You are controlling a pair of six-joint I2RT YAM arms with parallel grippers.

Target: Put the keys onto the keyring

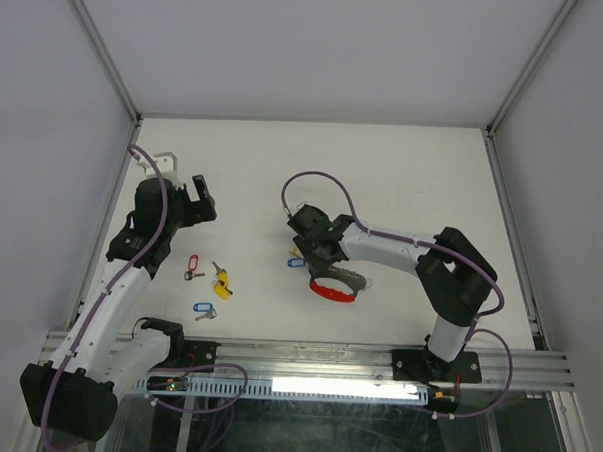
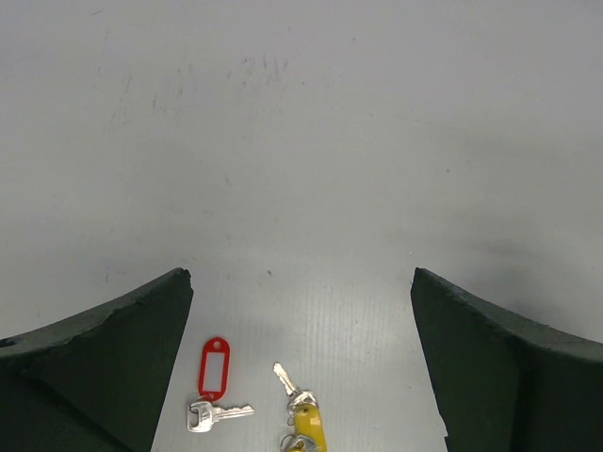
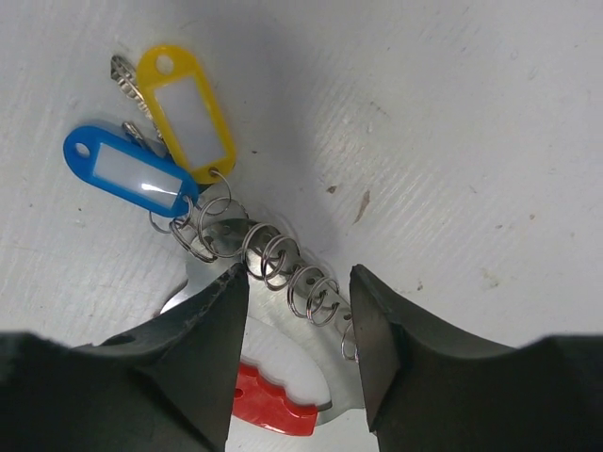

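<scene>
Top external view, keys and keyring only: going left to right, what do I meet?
First the red-tagged key → yellow-tagged key → keyring; the loose blue-tagged key overlaps those keys sideways, so it's left out.

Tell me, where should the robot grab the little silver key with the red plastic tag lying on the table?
Probably the red plastic tag, pinched across its long edges, coming straight down with the open left gripper. It lies flat and is wider than the thin silver key, with room on both sides; the yellow-tagged key lies apart.
</scene>
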